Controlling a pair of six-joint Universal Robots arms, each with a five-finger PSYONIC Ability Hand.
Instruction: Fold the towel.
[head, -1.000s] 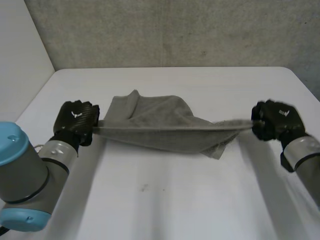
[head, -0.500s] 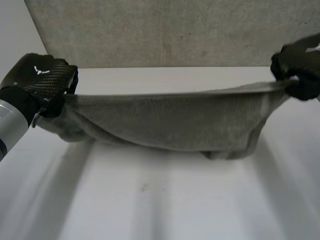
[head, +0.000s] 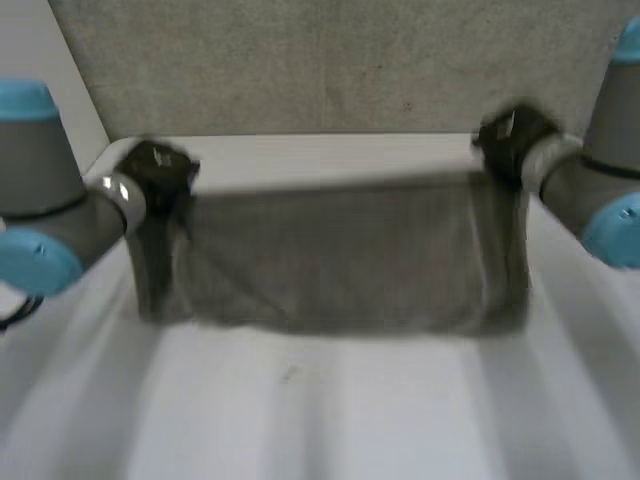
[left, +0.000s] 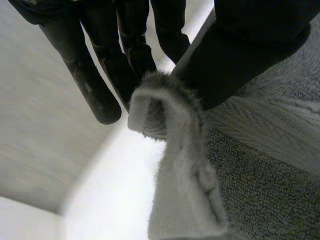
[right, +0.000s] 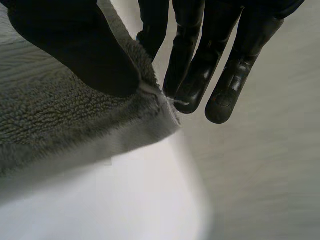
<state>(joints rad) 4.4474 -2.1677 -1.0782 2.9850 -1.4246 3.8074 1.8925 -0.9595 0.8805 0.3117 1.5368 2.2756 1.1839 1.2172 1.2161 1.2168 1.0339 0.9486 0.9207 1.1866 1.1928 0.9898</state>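
The grey towel (head: 330, 255) hangs spread out as a wide rectangle above the white table (head: 320, 410), stretched between my two hands. My left hand (head: 158, 170) holds its upper left corner, and the left wrist view shows thumb and fingers (left: 134, 45) pinching the towel's (left: 235, 165) folded corner. My right hand (head: 508, 135) holds the upper right corner. There the thumb and fingers (right: 190, 60) pinch the towel's (right: 60, 115) hemmed edge. The towel's lower edge hangs close to the table; whether it touches I cannot tell.
A grey wall (head: 340, 65) rises behind the table's far edge. A pale wall (head: 30, 60) stands at the left. Bare white tabletop stretches in front of the hanging towel.
Both hands have risen and moved toward the far edge of the table with the towel's corners. The towel went from a sagging bunch on the table to a hanging, spread sheet.
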